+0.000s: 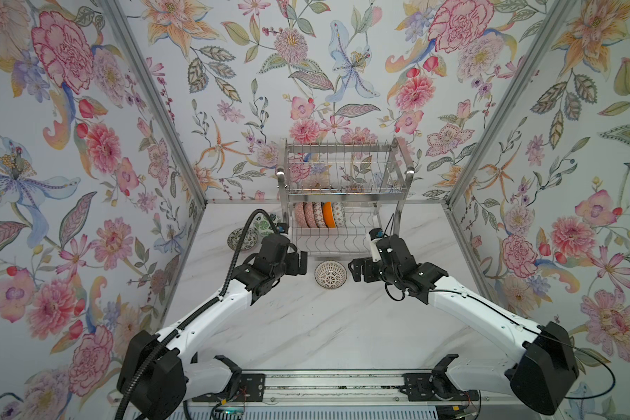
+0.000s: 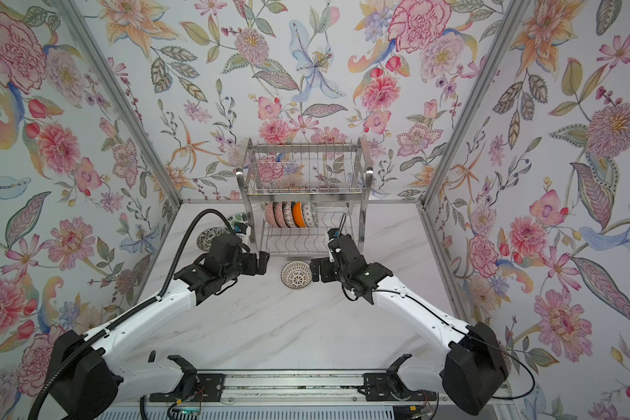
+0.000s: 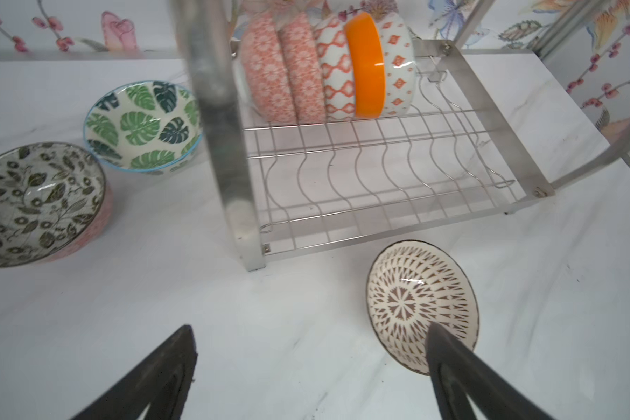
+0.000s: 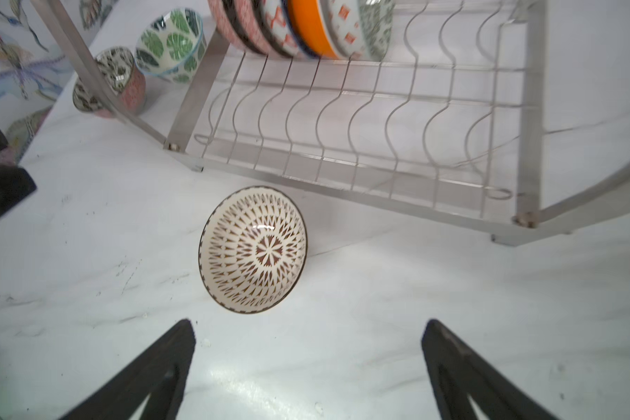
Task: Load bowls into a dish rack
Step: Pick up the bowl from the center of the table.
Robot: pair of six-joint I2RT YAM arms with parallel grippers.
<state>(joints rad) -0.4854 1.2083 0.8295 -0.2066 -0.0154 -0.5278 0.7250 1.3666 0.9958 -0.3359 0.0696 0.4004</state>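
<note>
- Your left end effector stands wide, with only bare worktop between its fingers.
- Your right end effector is spread just as wide and grips nothing.
- The brown-triangle bowl sits mouth up on the white marbled worktop, just in front of the dish rack's lower tier.
- In both top views this bowl lies between your two end effectors, one just beside it on each side.
- In the left wrist view one finger crosses the bowl's near rim. You cannot tell from that view whether it touches.
- The dish rack stands at the far edge of the worktop, against the flowered back wall.
- A row of five bowls stands on edge in the wavy wires of the lower tier, packed at the end on your left arm's side.
- The fourth in that row is the orange-sided bowl; the others show orange-pink patterns on their outsides.
- The green leaf bowl sits mouth up on the worktop, outside the rack on your left arm's side.
- The black leaf bowl, pinkish outside, sits close by it, nearer your left arm. Whether the two touch is unclear.
</note>
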